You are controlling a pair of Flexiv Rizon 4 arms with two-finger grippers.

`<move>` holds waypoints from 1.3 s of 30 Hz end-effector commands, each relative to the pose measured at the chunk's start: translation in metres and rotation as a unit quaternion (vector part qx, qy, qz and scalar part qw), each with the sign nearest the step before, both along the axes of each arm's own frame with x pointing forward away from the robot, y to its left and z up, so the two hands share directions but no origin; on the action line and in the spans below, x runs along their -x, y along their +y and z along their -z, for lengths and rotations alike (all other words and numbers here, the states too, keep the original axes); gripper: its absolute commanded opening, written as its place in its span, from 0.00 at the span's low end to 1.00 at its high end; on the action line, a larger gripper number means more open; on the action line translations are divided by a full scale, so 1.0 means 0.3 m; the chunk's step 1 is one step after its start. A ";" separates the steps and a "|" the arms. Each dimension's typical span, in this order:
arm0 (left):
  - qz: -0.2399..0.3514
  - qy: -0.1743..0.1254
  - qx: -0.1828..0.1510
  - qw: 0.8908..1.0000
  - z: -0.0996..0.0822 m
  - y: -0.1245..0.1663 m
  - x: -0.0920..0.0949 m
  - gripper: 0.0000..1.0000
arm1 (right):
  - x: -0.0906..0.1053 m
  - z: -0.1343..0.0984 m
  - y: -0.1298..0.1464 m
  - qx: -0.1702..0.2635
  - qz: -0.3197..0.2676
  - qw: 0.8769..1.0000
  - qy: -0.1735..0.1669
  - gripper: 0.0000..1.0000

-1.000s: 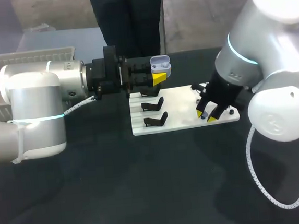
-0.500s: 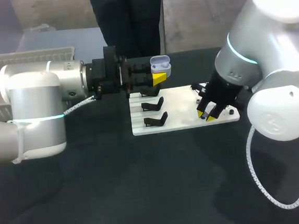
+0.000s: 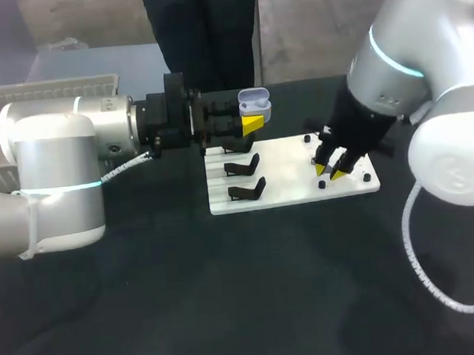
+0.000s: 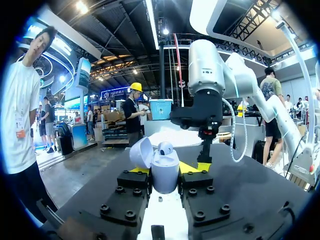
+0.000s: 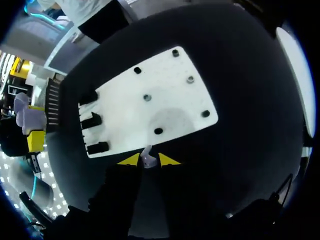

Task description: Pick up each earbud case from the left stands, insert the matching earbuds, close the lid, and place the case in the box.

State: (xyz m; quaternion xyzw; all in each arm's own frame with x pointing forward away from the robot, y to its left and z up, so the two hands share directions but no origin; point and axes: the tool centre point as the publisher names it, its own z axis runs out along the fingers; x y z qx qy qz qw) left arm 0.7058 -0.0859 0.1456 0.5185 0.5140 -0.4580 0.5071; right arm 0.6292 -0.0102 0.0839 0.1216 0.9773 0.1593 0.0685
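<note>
Left wrist view: left gripper (image 4: pixel 165 169) clamped on both sides of the open earbud case (image 4: pixel 165 177), beyond the stand end of the white board (image 5: pixel 125 115). Right gripper (image 5: pixel 148 160) pinched narrowly on an earbud (image 5: pixel 147 158) above the board's edge. Raised off the board's peg end since a second ago.

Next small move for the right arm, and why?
Probably carry the right hand across toward the case. It grips an earbud over the board. The left hand holds the case with the lid open and one bud showing inside, so the held earbud likely goes in beside it.
</note>
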 end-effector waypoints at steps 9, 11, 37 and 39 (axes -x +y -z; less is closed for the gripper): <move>0.000 0.000 0.000 1.000 0.000 0.000 -0.001 0.00 | 0.121 -0.273 0.031 0.033 -0.161 0.986 -0.012 0.00; 0.000 0.000 0.000 1.000 0.000 0.000 -0.001 0.00 | 0.128 -0.299 0.044 0.038 -0.181 0.983 -0.014 0.00; 0.000 0.000 0.000 1.000 0.000 0.000 -0.001 0.00 | -0.031 -0.450 0.265 0.094 -0.323 0.941 -0.019 0.00; 0.000 0.000 0.000 1.000 0.000 0.000 -0.001 0.00 | -0.046 -0.455 0.275 0.094 -0.324 0.941 -0.020 0.00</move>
